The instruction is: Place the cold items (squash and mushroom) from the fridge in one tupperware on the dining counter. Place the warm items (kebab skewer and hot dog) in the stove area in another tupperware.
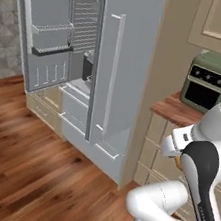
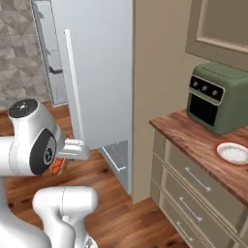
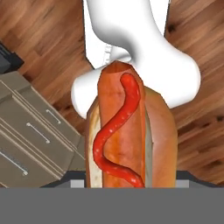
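The hot dog (image 3: 127, 135) is held in the gripper (image 3: 127, 186), whose jaws are clamped on its lower end, and it is carried in the air beside the fridge (image 1: 123, 74), well above the wooden floor (image 1: 19, 159). A drop is judged the main risk: only the bottom of the bun is seen to be pinched, the rest stands free of the jaws, and a quick swing of the arm or a jolt from the base could let it slide out onto the floor. A knock is also possible, since the fridge door (image 1: 48, 37) is left open and the counter (image 2: 193, 140) lies close on the other side of the fridge, so a wide turn could brush the food against either. No tupperware is seen near the fridge, so a longer carry is expected, which lengthens the exposure to both risks. The hot dog is seen as 1 reddish-brown sausage laid in a tan bun, with 1 wavy line of red ketchup drawn along its top; it appears whole and uncrushed, and the sausage tip projects past the bun's far end.
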You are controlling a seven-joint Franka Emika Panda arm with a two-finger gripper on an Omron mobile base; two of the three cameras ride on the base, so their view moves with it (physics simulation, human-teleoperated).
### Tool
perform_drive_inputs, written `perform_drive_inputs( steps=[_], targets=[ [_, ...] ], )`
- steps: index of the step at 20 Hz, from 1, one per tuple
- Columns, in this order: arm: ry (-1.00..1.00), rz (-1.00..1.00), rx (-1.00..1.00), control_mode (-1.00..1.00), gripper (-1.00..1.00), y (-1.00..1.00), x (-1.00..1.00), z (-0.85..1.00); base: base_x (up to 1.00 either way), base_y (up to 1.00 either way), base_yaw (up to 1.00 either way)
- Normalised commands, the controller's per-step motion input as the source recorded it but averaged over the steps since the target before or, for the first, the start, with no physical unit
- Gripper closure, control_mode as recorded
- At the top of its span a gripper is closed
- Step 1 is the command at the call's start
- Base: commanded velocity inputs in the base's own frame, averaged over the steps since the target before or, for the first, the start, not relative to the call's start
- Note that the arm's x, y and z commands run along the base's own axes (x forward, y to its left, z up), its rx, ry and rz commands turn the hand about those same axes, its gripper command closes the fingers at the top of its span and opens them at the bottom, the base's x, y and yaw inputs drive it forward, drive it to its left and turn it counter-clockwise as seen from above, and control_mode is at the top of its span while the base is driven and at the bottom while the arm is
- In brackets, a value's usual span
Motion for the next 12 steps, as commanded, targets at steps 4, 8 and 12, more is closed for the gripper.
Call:
perform_drive_inputs(
  steps=[4,8,12],
  targets=[
    [0.00,0.00,0.00,1.00,1.00,0.00,0.00,0.00,0.03,0.34,0.38],
    [0.00,0.00,0.00,1.00,1.00,0.00,0.00,0.00,0.27,0.57,0.24],
    [0.00,0.00,0.00,1.00,1.00,0.00,0.00,0.00,0.39,0.79,0.23]
  ],
)
